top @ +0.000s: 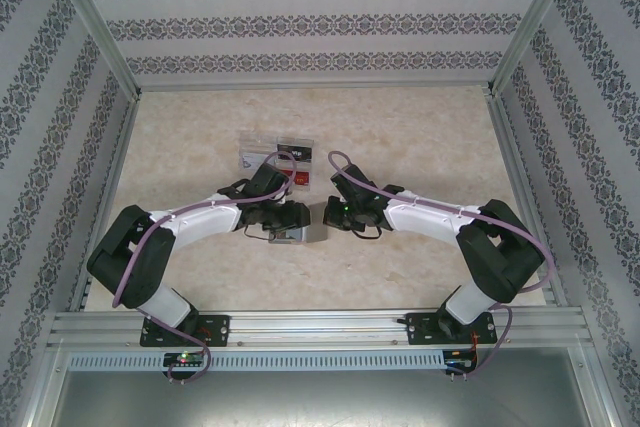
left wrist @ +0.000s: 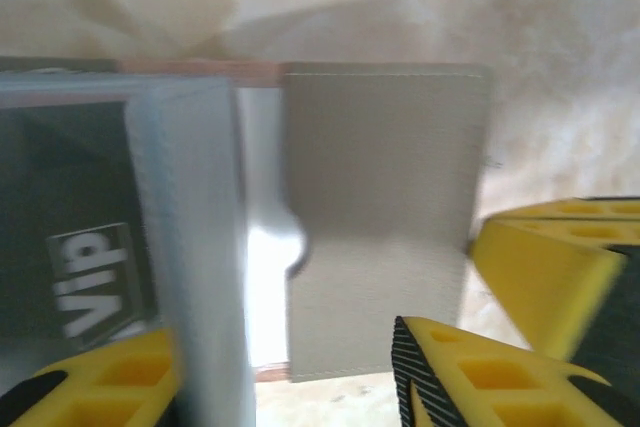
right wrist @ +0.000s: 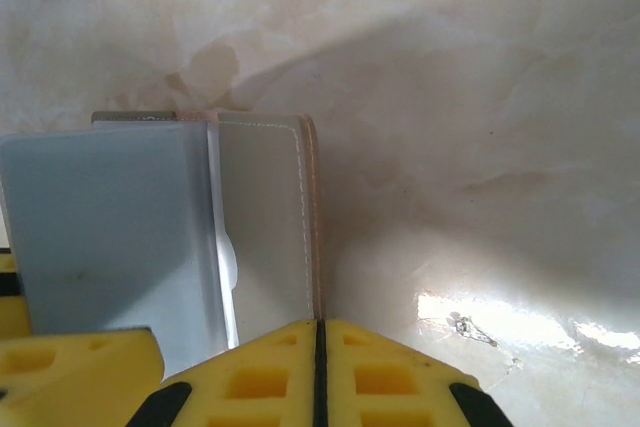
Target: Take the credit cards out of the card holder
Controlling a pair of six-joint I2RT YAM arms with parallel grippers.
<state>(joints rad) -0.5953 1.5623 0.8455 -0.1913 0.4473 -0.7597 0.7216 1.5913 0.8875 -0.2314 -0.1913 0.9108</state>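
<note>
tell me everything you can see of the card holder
The card holder is a flat grey-brown bifold with stitched edges and a tan rim, held open above the marbled table. Its blue-grey inner panel looks lifted, with a dark card marked VIP beside it. The right gripper is shut on its outer edge; the left gripper has its jaws apart, astride the panel.

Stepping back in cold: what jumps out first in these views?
Above mid-table hangs the open wallet, the right gripper pinched shut on its edge, the left gripper open over it. A dark VIP card sits in its slot, seen from the left wrist; beyond, a clear tray holds a red card.
</note>
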